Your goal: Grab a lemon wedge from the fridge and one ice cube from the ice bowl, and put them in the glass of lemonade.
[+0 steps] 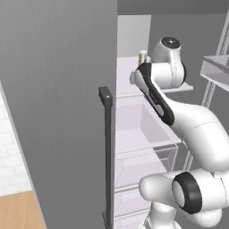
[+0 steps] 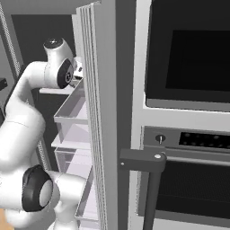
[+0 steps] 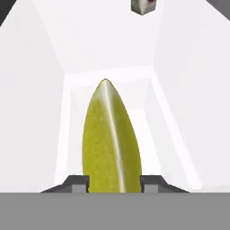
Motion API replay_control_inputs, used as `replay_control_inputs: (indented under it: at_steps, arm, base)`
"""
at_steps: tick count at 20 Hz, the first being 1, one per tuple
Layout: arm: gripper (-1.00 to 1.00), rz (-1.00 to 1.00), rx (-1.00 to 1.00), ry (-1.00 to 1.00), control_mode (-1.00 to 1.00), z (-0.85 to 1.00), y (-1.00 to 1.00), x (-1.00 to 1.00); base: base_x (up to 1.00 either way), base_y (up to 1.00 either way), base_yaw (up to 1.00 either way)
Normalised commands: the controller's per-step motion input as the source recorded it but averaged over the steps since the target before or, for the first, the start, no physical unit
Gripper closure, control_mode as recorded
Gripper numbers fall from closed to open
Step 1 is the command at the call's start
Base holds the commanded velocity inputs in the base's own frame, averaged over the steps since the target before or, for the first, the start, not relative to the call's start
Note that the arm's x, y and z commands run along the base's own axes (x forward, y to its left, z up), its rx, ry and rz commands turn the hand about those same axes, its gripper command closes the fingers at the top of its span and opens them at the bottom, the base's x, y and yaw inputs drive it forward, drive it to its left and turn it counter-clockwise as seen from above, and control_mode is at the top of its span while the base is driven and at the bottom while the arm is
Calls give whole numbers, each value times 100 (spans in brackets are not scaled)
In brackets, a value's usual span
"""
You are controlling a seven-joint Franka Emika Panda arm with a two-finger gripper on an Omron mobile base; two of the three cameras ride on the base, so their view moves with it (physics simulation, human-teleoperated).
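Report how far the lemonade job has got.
Done: the fridge door is open and the arm reaches inside. In hand: the gripper has its fingertips against both sides of the lemon wedge, closing on it. Left: carrying the wedge out, fetching the ice cube, and dropping both in the glass.

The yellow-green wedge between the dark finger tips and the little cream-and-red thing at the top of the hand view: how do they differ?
The yellow-green lemon wedge is pointed and looms large between the finger tips; the cream-and-red can is blocky, looks tiny and sits apart, cut off by the frame edge. Both lie within the white fridge interior.
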Motion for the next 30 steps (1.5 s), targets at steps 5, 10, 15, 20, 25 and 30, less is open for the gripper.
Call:
replay_control_inputs:
  at_steps: [5, 10, 15, 20, 25, 30]
  arm:
    - [100, 0, 0, 0, -100, -6, 10, -100]
    - [100, 0, 1, 0, -100, -7, 0, -100]
    - [100, 0, 0, 2, -100, 0, 0, -100]
    - [100, -1, 0, 7, -100, -18, -8, -86]
    - [100, 0, 2, 12, -100, -37, -5, -67]
    - [100, 0, 0, 4, -100, -8, 2, -10]
  base:
    - [0, 0, 0]
    - [0, 0, 0]
    - [0, 0, 0]
    - [0, 0, 0]
    - [0, 0, 0]
    - [0, 0, 0]
